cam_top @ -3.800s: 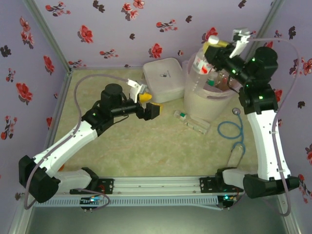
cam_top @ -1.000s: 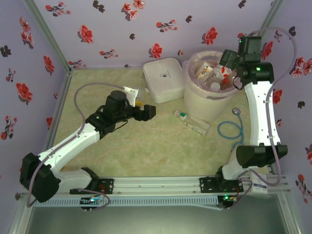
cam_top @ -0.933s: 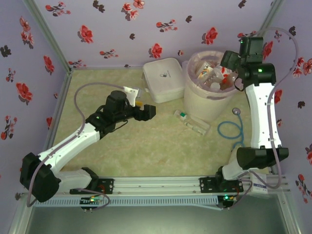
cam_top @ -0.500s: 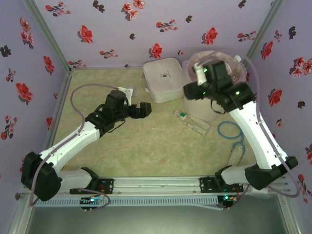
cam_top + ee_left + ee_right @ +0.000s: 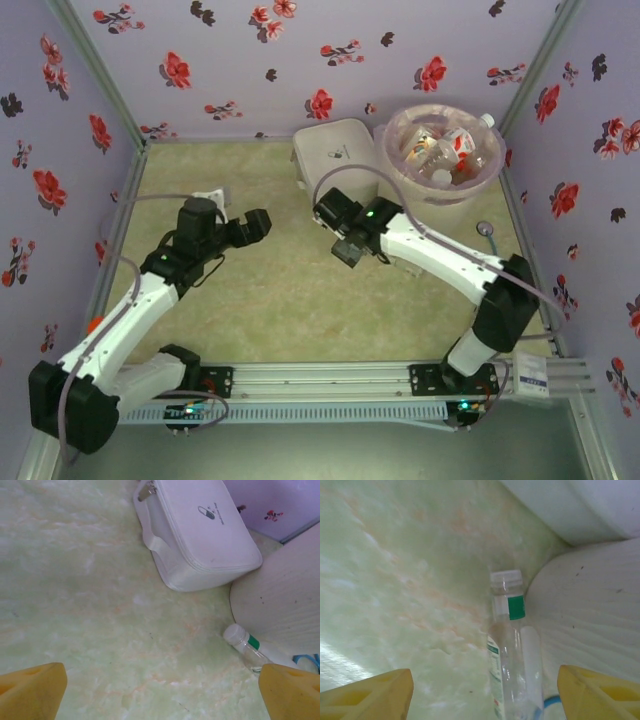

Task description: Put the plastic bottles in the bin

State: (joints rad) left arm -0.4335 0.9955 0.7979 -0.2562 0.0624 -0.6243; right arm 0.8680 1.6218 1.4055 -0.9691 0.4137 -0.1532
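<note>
Beside the bin point(image 5: 590, 620) (wrist views) lies one bottle point(image 5: 509, 670).

Matt pale-green marbled sheet, smooth with a faint sheen, for the surface point(image 5: 100, 605). Clear glossy plastic for the bottle point(image 5: 506, 650), with a ribbed white cap and a printed green band. Translucent white plastic, faintly grained and speckled, for the bin point(image 5: 590, 625); thin pinkish film point(image 5: 392, 125) over its rim. Smooth white soft-looking case point(image 5: 200, 530), seamed along the edge, with what looks like a small metal pull. Matt yellow, rubbery-looking fingers point(image 5: 32, 690).
</note>
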